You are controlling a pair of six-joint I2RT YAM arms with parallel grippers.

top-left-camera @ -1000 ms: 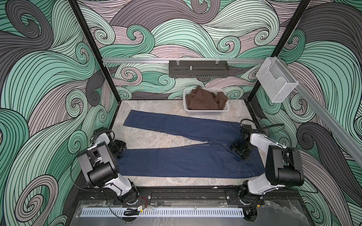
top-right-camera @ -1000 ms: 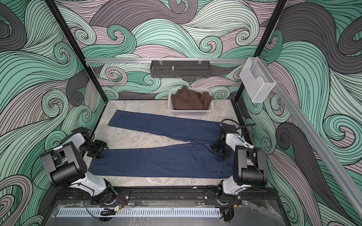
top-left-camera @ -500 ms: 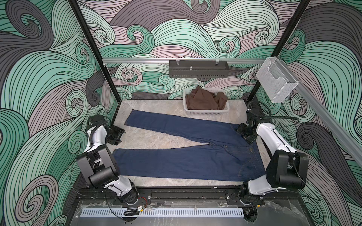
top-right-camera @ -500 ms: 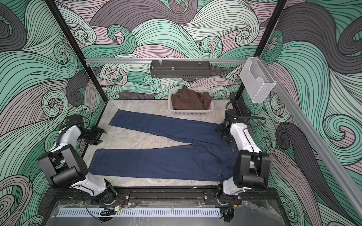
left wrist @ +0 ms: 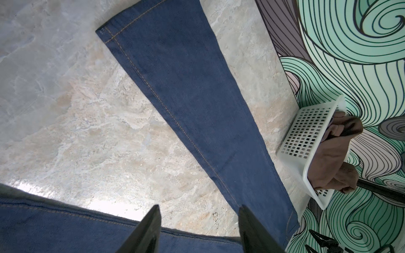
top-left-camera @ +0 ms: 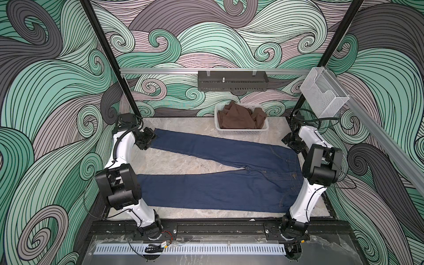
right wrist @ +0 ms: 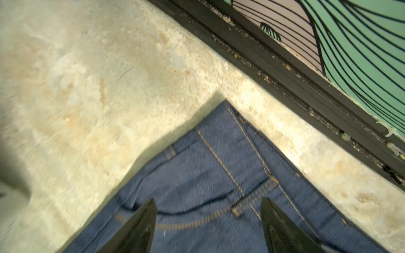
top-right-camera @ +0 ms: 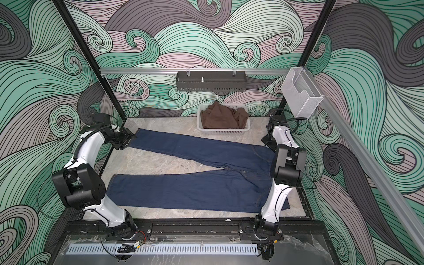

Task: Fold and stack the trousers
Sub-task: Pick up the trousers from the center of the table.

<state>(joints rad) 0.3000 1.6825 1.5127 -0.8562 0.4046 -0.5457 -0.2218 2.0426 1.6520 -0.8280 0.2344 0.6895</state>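
Both arms are on the move, and the picture differs from a second back. The left arm point(top-left-camera: 122, 149) is gone from the near leg's cuff at the lower left of the frame and now sits at the far leg's hem point(top-left-camera: 159, 137), upper left. The right arm point(top-left-camera: 309, 137) quits the middle of the waist and reaches the waistband's far corner point(top-left-camera: 289, 156), upper right. The jeans point(top-left-camera: 218, 190) themselves do not budge. They lie flat on the desk point(top-left-camera: 179, 160), legs spread in a V that opens to the left and waist at the right, just in front of the basket point(top-left-camera: 241, 132) with its brown cloth point(top-left-camera: 236, 117).

The left jaws stand parted and empty, and in the left wrist view the hem point(left wrist: 105, 32) lies flat and unpinched. The right jaws are released too. In the right wrist view they are spread over the corner belt loop point(right wrist: 254, 196) with no cloth between them. That view is smeared, so this arm looks to be in motion.

No fold is made yet, but the two arms are lined up on the far edge, one at each end. That reads as the set-up for the lengthwise fold, far leg carried over onto the near one. Both need a clean pinch first and a lift in step, or the denim skews.
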